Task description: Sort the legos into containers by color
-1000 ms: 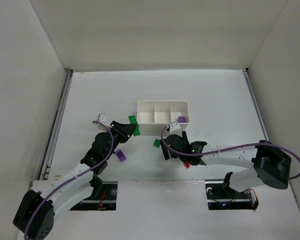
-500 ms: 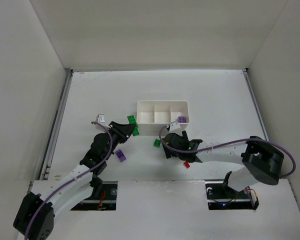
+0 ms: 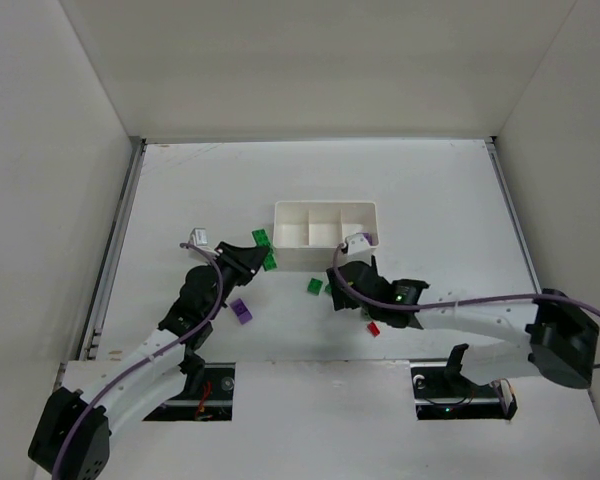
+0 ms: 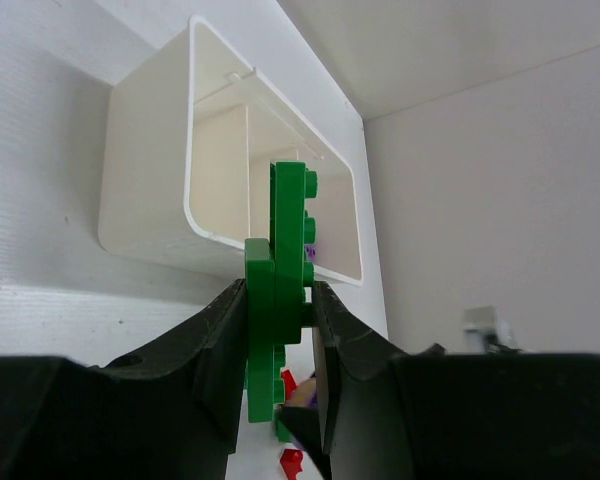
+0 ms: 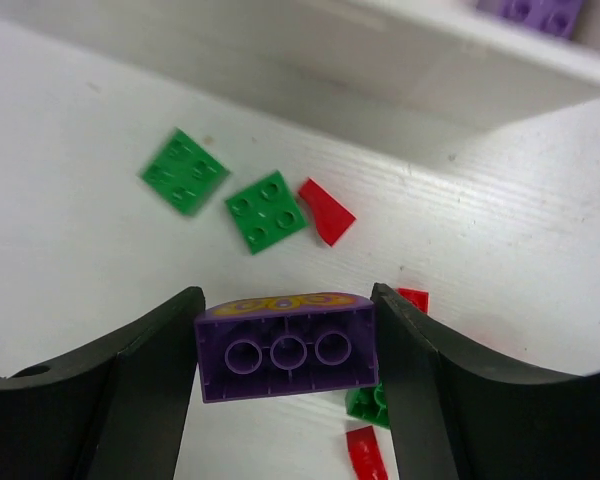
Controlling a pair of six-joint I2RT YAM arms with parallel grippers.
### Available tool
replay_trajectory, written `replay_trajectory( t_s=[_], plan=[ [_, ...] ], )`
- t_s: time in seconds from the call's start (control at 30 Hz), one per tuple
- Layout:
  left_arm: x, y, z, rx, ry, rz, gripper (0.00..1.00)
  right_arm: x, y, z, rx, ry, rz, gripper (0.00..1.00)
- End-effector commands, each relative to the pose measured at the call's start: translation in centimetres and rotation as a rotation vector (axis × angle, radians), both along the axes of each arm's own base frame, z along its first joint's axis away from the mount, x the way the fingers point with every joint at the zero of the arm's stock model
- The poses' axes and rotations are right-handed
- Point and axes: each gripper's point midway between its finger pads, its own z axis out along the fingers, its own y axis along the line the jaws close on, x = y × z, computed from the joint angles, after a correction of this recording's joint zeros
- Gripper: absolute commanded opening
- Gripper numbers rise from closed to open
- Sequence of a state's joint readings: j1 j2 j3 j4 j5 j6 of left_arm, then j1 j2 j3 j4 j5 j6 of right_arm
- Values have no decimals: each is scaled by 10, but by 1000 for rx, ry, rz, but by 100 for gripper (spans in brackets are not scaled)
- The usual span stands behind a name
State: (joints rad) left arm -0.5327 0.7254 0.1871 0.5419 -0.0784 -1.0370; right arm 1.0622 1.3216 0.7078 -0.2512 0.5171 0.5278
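Note:
My left gripper [image 4: 278, 300] is shut on a green lego [image 4: 285, 250], two green plates stacked, held upright just in front of the white three-compartment tray [image 4: 220, 180]. In the top view this gripper [image 3: 264, 257] is at the tray's [image 3: 325, 212] left front corner. My right gripper [image 5: 285, 345] is shut on a purple lego [image 5: 285, 350], its hollow underside facing the camera, held above loose bricks. In the top view it [image 3: 340, 287] hovers just in front of the tray. A purple lego [image 5: 535, 12] lies in the tray's right compartment.
Under the right gripper lie two green plates [image 5: 184, 170] [image 5: 267, 211], a red wedge [image 5: 326, 211], more red pieces [image 5: 412, 298] [image 5: 365, 450] and a green brick [image 5: 370, 402]. A purple brick [image 3: 240, 310] lies beside the left arm. White walls enclose the table.
The right arm's elbow swung out to the right and its gripper shifted slightly toward the tray with the purple lego. The left gripper has barely moved.

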Motion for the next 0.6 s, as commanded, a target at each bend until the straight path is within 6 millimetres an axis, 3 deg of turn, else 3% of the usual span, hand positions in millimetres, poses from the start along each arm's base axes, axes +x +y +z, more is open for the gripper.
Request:
replay_trajectory(
  t_s=[0.0, 0.13, 0.2, 0.33, 0.57],
  plan=[
    [2, 0, 17, -36, -55, -8, 21, 18, 14, 67, 173, -107, -20, 53],
    [0, -7, 15, -38, -47, -32, 21, 70, -1, 116, 265, -228, -123, 53],
    [-2, -10, 16, -46, -47, -43, 21, 96, -11, 127, 262, -273, -172, 53],
    [-7, -15, 20, -53, -57, -68, 21, 139, -30, 135, 238, -320, -255, 54],
    [-14, -28, 15, -36, -45, -134, 21, 172, -43, 130, 201, -337, -303, 56]
  ],
)
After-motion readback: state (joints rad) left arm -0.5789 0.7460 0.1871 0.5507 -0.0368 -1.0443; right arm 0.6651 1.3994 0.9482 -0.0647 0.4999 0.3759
